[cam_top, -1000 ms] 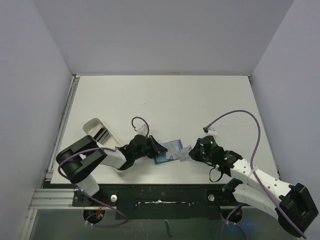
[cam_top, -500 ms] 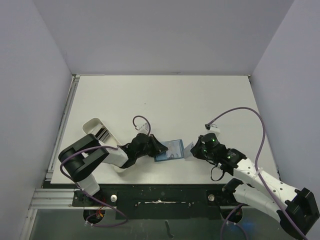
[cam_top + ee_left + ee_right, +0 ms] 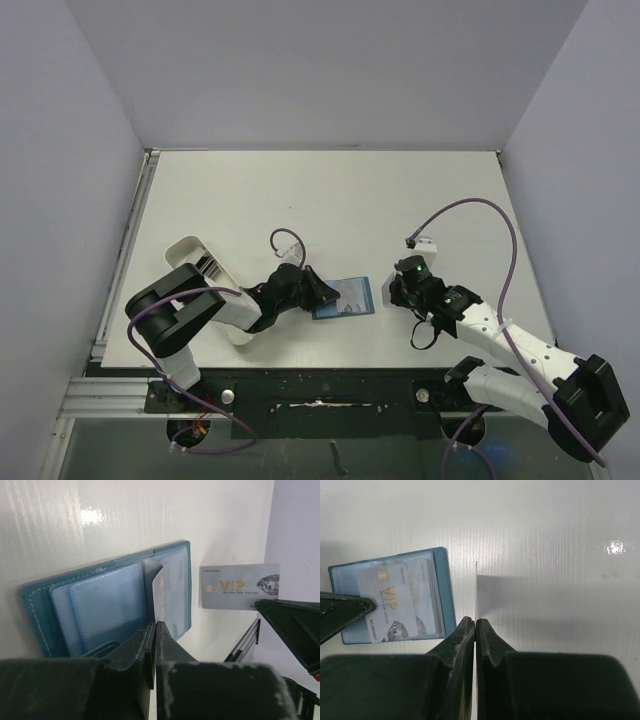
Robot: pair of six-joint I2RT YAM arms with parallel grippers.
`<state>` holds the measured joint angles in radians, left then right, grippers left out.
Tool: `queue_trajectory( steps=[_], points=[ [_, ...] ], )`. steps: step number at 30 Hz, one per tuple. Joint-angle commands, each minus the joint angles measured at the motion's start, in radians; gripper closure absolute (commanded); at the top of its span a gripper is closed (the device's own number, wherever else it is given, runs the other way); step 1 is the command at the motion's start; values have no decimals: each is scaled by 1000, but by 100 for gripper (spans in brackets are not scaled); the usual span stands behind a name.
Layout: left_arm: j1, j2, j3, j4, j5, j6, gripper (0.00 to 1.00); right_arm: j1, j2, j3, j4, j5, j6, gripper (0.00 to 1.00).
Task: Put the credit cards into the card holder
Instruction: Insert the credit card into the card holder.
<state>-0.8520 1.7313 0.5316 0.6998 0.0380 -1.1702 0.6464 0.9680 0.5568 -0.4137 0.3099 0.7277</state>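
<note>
Fingertips of the left gripper point(image 3: 155, 625) are pressed together on the left card point(image 3: 387, 602), a pale card printed VIP in gold. The left wrist camera sees it edge-on, rising from between the jaws. It lies across the open wallet point(image 3: 448, 587), and in the right wrist view one lower corner sticks out past the wallet's near edge. Whether it has entered a slot cannot be told. The teal wallet lies spread flat on the table point(image 3: 330, 200), inside up, near the front edge and between the two arms. A pocketed card point(image 3: 425, 597) shows faintly through its clear sleeve. Just beside the wallet's right edge and clear of it, the right gripper point(image 3: 476, 622) has its jaws closed on the right card point(image 3: 239, 586), another VIP card. It is held upright on edge above the table, so its own camera sees only a thin line and a grey shadow on the table to the right. Well to the left of the wallet, by the left arm's elbow, sits a white tray point(image 3: 188, 254). A purple cable point(image 3: 470, 207) arcs over the right arm.
</note>
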Motion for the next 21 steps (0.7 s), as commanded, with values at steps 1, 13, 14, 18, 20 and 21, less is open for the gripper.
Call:
queue_trajectory(
  steps=[1,13,14,18,20,21],
  points=[
    [0,5,23,0,-13,23,100,-8,44,-19,127,19,-57,100],
    [7,21,25,18,-8,23,100,11,27,-111,211,-96,33,100],
    [7,26,27,18,-9,24,100,13,23,-113,212,-100,38,100],
    [3,38,45,11,-1,22,100,15,16,-115,207,-101,51,100],
    [0,38,56,-3,-2,26,99,17,15,-115,205,-103,56,100],
    [-1,38,62,-15,-5,31,97,16,16,-117,205,-103,59,100]
  ],
)
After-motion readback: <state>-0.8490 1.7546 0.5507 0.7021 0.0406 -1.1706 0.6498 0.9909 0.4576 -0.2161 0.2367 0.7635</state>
